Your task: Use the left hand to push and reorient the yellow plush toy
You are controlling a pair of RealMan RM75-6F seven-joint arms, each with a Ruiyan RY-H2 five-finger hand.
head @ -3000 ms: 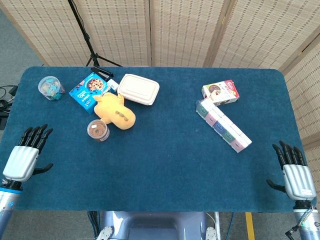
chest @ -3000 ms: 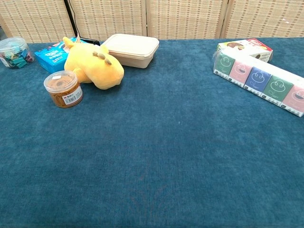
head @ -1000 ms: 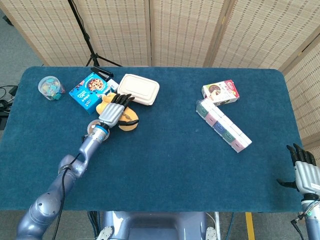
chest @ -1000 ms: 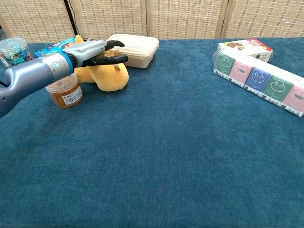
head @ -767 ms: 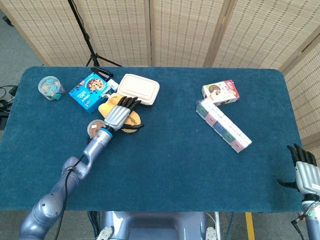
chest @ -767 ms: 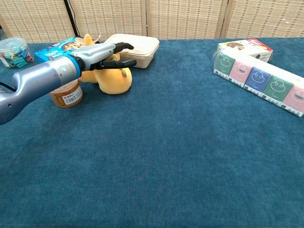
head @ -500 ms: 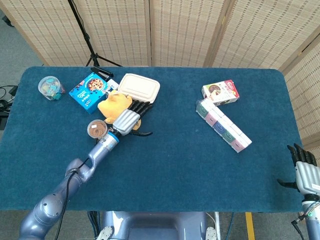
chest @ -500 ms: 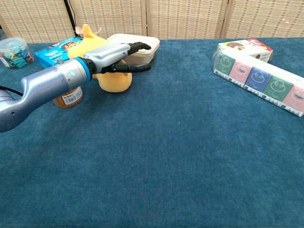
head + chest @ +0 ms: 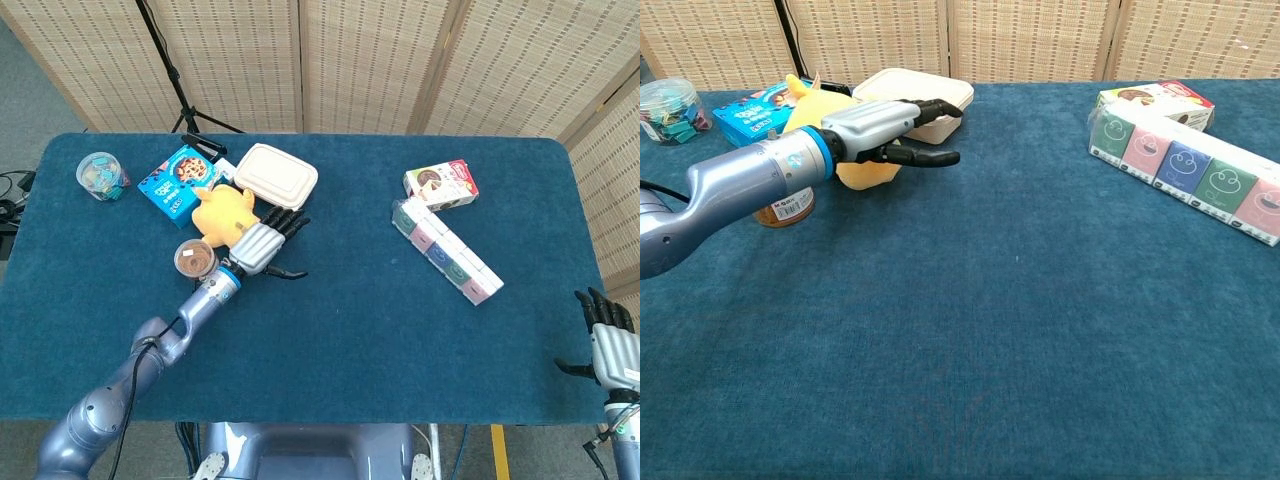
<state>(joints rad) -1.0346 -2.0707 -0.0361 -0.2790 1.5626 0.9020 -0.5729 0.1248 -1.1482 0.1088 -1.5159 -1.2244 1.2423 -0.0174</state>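
The yellow plush toy [image 9: 224, 211] lies at the back left of the blue table, between the brown jar and the beige lunch box; in the chest view the yellow plush toy [image 9: 818, 104] shows partly behind my arm. My left hand [image 9: 264, 246] is flat with fingers stretched out, right of and in front of the toy, against its near side. The left hand [image 9: 885, 128] holds nothing, fingers pointing right. My right hand [image 9: 604, 342] hangs with fingers spread at the table's front right corner, far from the toy.
A brown-lidded jar [image 9: 194, 260] stands just left of my left forearm. A beige lunch box [image 9: 276, 175], a blue cookie box [image 9: 178, 180] and a clear tub [image 9: 100, 174] sit behind. At right lie a tissue pack row [image 9: 447, 250] and a small box [image 9: 441, 184].
My left hand has swept rightward across the plush toy. The toy has turned and shifted back towards the blue cookie box. The right hand has moved slightly.
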